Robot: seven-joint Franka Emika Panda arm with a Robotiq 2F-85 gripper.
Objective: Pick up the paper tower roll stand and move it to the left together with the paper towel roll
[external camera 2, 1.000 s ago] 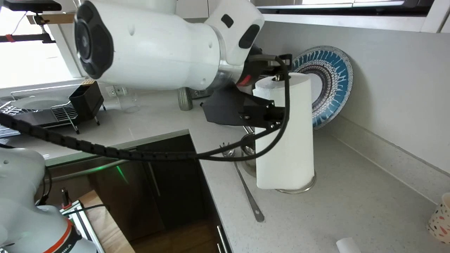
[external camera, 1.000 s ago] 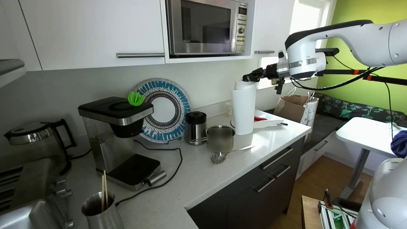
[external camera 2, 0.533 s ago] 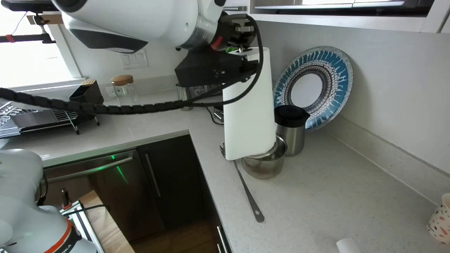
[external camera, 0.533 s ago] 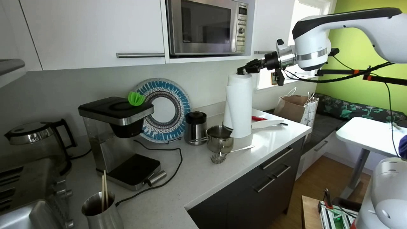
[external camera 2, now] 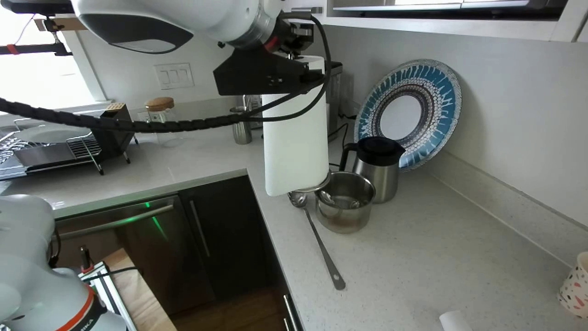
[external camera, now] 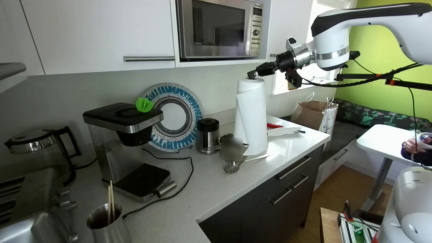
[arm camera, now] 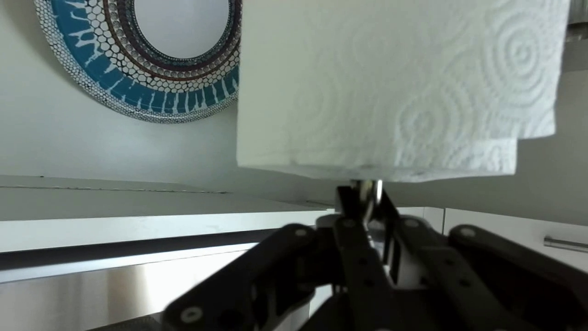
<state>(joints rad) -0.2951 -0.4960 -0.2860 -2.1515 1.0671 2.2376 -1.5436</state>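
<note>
Your gripper [arm camera: 366,196] clamps the stand [arm camera: 367,187], paper towel roll [external camera 2: 296,142] beside the steel cup [external camera 2: 344,214]: mid-carry, I'd say, so clear that cup leftward before lowering.

Apparently inverted wrist view, near roll [arm camera: 390,87]
</note>
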